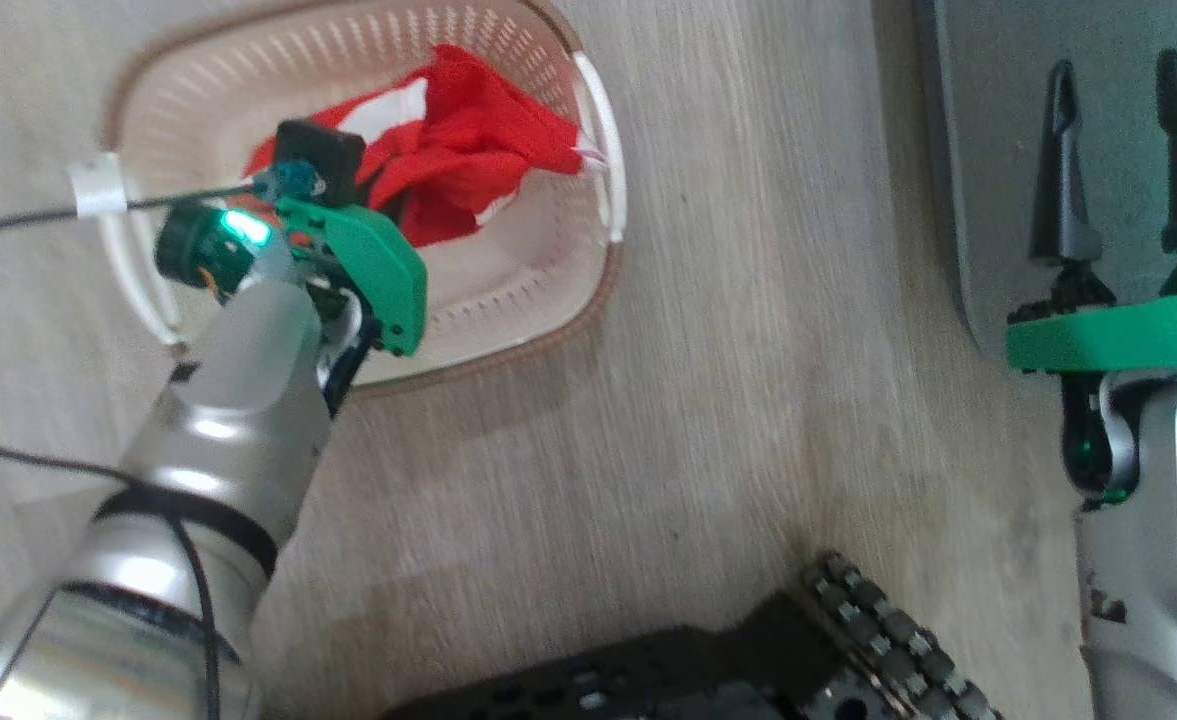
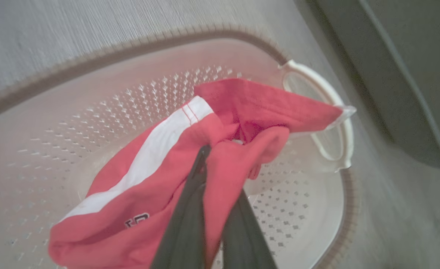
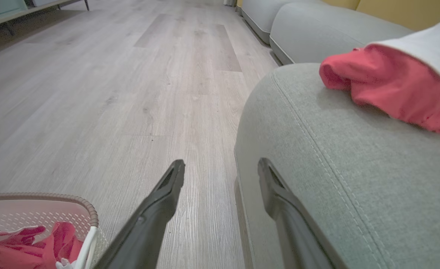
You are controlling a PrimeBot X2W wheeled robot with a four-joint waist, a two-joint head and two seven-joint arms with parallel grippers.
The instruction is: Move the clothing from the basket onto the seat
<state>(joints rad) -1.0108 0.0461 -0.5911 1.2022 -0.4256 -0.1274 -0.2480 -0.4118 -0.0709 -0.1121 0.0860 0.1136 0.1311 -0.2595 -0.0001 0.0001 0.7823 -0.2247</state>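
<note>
Plainly soft and light, the clothing [image 2: 156,186] lies bunched in the basket [image 1: 508,300], which sits on the wooden floor [image 1: 728,400] at about ten o'clock in the head view. The red fabric is crumpled into folds with a white panel running through it, and one corner drapes toward the white handle [image 2: 339,123] at the basket's three o'clock side. The left gripper [image 2: 220,175] is clenched on a fold near the middle of the bundle, with cloth pinched between its two dark fingers. That looks a sensible place to hold: a thick gathered fold should not slide out as a single thin edge might. Being limp, the fabric will likely hang and trail on lifting, so the loose corner may catch on the handle or the braided rim. Whether the whole bundle comes up or only one piece cannot be told. The right gripper [image 3: 221,164] is spread wide with nothing between its fingers, hovering at the near edge of the grey seat [image 3: 335,179], at about two o'clock in the head view. Another red-and-white garment [image 3: 384,82] already rests on the seat.
</note>
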